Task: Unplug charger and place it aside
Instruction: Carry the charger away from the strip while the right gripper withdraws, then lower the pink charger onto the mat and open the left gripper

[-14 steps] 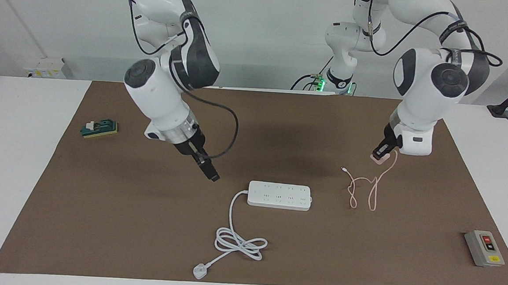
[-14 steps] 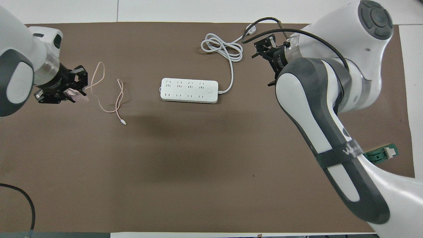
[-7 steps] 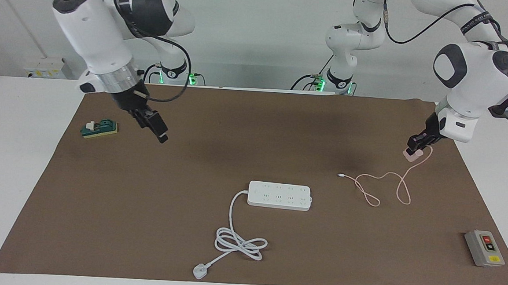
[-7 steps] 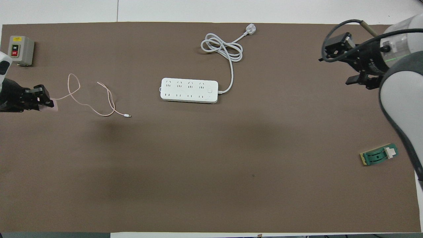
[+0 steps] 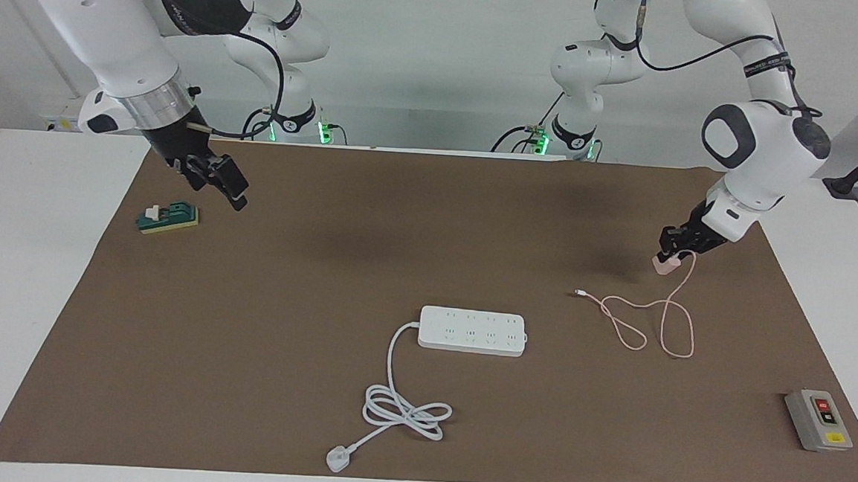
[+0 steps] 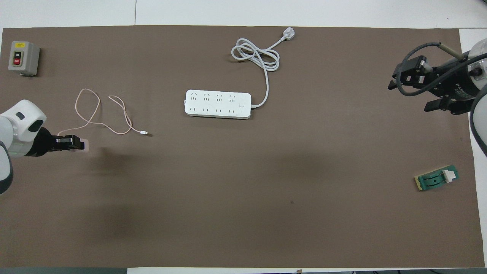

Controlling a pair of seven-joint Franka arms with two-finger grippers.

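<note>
The charger (image 5: 666, 265) is a small pale pink cube. My left gripper (image 5: 676, 246) is shut on it and holds it just above the brown mat (image 5: 322, 279), toward the left arm's end of the table. It also shows in the overhead view (image 6: 85, 145) at the left gripper's tip (image 6: 74, 144). Its thin pink cable (image 5: 648, 314) (image 6: 99, 114) trails in loops on the mat. The white power strip (image 5: 473, 331) (image 6: 218, 104) lies mid-table with nothing plugged in. My right gripper (image 5: 232, 195) (image 6: 393, 82) hangs in the air over the mat at the right arm's end.
The strip's thick white cord (image 5: 404, 407) coils farther from the robots than the strip. A grey button box (image 5: 818, 420) (image 6: 23, 58) sits at the left arm's end. A small green block (image 5: 168, 217) (image 6: 437, 178) lies at the right arm's end.
My left gripper carried the charger out toward the left arm's end, then back a little, dragging the cable. My right arm swung from beside the power strip to the right arm's end.
</note>
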